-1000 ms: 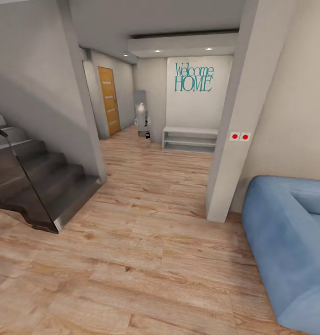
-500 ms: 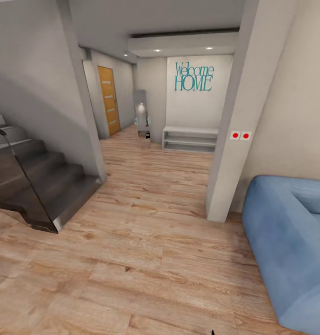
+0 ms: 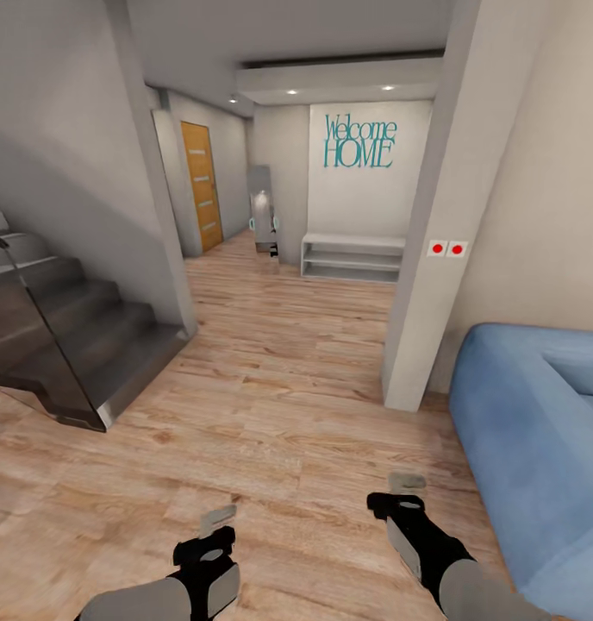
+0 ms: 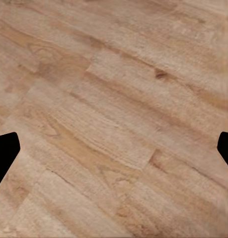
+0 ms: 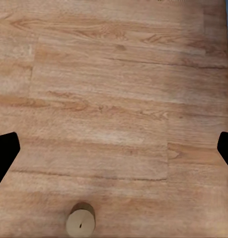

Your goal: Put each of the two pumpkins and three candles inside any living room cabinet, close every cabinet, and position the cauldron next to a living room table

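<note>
One candle (image 5: 81, 221), a short tan cylinder, stands upright on the wooden floor in the right wrist view, nearer the camera than the fingertips. My right gripper (image 5: 114, 148) hangs open above the floor, its dark fingertips at the picture's two sides with nothing between them. In the head view that right gripper (image 3: 400, 492) is low, just left of the sofa. My left gripper (image 3: 215, 526) is open too, over bare planks (image 4: 114, 148). The pumpkins, cabinet, cauldron and table are out of view.
A blue sofa (image 3: 538, 448) fills the right side. A dark staircase with a glass panel (image 3: 64, 345) stands at the left. A wall pillar (image 3: 421, 285) rises ahead on the right. Beyond it a hallway leads to a white shelf (image 3: 352, 257) and an orange door (image 3: 202, 185).
Both arms have risen into the head view from its lower edge; a second ago neither was there. The room itself has hardly shifted.
</note>
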Motion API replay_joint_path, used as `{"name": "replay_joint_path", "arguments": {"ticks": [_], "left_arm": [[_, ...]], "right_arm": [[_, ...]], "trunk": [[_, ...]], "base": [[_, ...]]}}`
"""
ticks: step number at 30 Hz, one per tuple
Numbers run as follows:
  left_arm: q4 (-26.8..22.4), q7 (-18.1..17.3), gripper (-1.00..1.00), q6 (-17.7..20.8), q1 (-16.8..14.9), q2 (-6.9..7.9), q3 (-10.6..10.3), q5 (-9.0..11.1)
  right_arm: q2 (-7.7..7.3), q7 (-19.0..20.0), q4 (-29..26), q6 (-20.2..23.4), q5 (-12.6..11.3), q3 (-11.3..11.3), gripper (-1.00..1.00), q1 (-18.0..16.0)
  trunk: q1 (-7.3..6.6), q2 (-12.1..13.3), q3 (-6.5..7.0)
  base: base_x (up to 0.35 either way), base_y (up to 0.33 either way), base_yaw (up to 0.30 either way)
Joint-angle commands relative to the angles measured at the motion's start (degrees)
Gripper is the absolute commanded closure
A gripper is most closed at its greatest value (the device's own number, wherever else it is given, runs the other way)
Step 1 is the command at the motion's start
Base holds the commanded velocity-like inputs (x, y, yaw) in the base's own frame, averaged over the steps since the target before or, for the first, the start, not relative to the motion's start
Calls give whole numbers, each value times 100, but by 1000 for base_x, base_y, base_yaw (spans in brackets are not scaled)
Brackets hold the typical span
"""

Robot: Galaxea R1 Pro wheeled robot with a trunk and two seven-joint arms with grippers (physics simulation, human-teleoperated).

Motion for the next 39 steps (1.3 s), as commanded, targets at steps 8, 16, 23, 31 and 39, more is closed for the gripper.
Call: {"name": "replay_joint_path", "arguments": {"ticks": [8, 16, 23, 31, 39], "left_arm": [[-10, -1190, -100, 353, -377, 0, -33, 224], [25, -1646, -100, 409, -444, 0, -34, 265], [27, -1042, -100, 356, -449, 0, -52, 246], [-264, 259, -100, 226, -449, 0, -69, 161], [-1058, 1829, -100, 30, -449, 0, -76, -664]], "right_arm": [[18, -84, -100, 1513, -69, 39, -100, -452], [172, -94, -276, 1903, -255, 30, -100, -534], [178, -89, -243, 1909, -308, 16, -100, -539], [162, -86, -241, 1903, -319, 12, -100, -543], [156, -68, -239, 1896, -326, 19, -100, -539]], "trunk": [[178, -329, -154], [353, -650, -297], [507, -931, -423], [683, -1252, -566], [858, -1573, -710]], "base": [[0, 0, 0], [0, 0, 0], [0, 0, 0], [0, 0, 0], [0, 0, 0]]}}
